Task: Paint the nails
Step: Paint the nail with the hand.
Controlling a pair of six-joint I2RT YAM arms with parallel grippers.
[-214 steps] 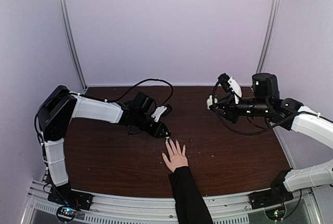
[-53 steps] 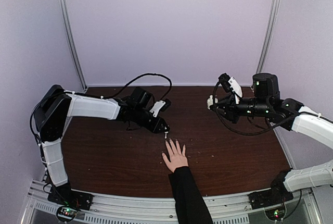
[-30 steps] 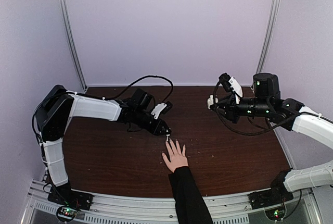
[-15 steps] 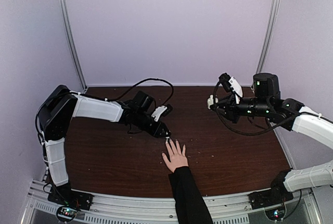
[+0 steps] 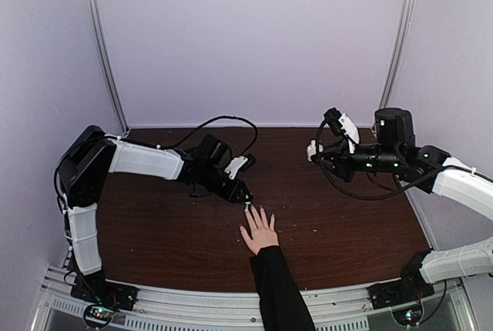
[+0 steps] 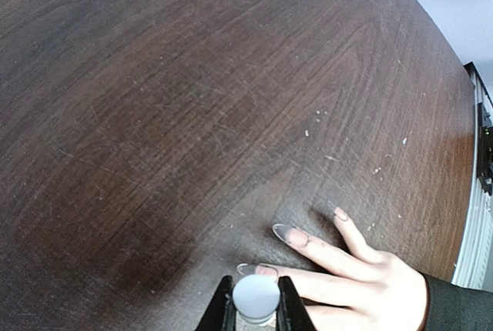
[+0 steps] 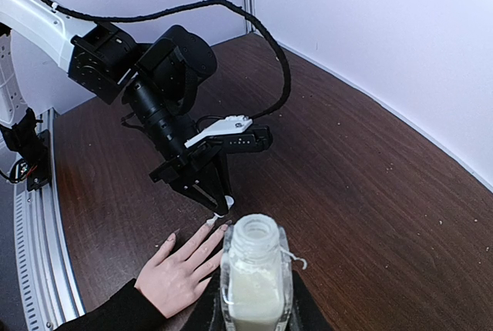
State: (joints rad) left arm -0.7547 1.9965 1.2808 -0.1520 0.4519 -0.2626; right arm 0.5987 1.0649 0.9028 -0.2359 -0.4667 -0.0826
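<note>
At the near edge of the surface (image 5: 154,231), a black sleeve (image 5: 279,289) is leading to the hand (image 5: 259,235). The hand is lying flat, palm down, with its digits spread, so that each of the nails (image 6: 283,231) is facing up and standing apart from its neighbour. Just beyond the hand's digit tips, the left arm's fingers (image 6: 222,309) are clamping narrowly on a white cap (image 6: 256,298) and pointing it down at the tip of one digit. The brush under the cap is hidden in the wrist view, so contact with the nail cannot be confirmed. This grip is judged to be using the cap as a handle for steering the brush. Well to the right of the hand and farther back, the right arm's fingers (image 7: 206,315) are gripping an uncapped clear bottle (image 7: 254,269) upright above the surface. This is presumably so that the polish is not spilling and is staying within reach for re-dipping.
</note>
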